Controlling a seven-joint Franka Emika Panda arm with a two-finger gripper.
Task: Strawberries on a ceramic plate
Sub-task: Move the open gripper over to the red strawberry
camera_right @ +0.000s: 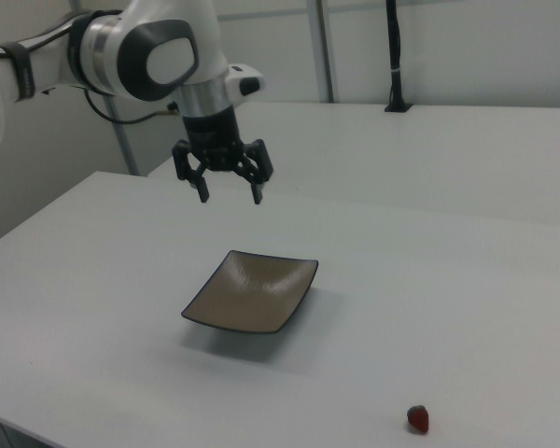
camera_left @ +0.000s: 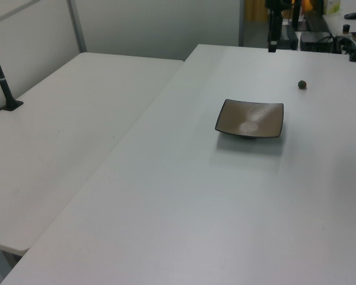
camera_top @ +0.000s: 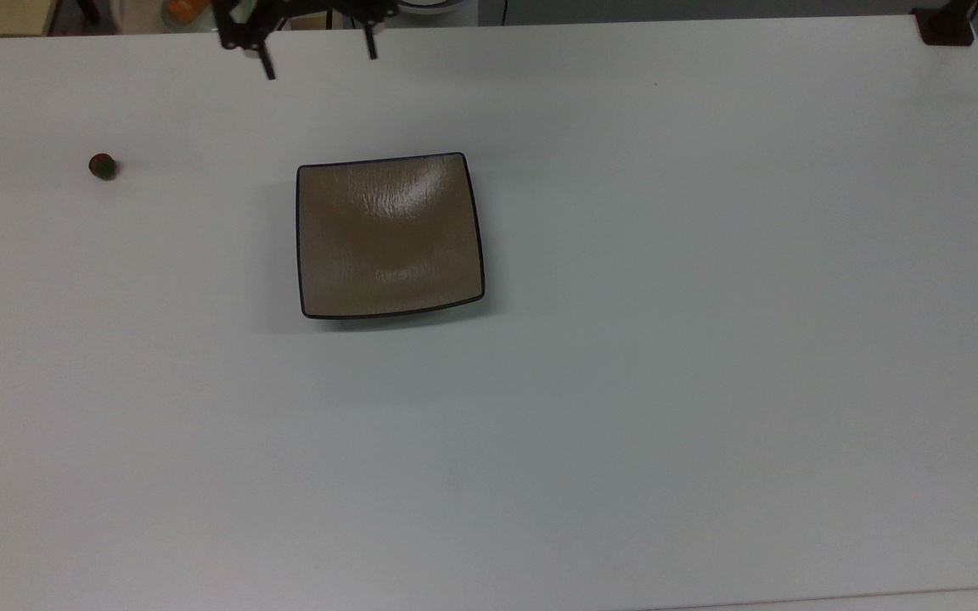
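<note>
White table (camera_top: 625,424) bearing ceramic plate (camera_top: 390,236), strawberry (camera_top: 102,165) well apart, claw (camera_right: 231,195) spread open above.

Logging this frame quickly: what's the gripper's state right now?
Gripper: open, holding nothing, up in the air behind the ceramic plate; the strawberry lies apart on the table.

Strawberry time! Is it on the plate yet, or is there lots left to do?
Not yet. The strawberry sits on the table, apart from the bare plate. The open tool hangs empty above the table. Grabbing, carrying and dropping the berry are all left.
</note>
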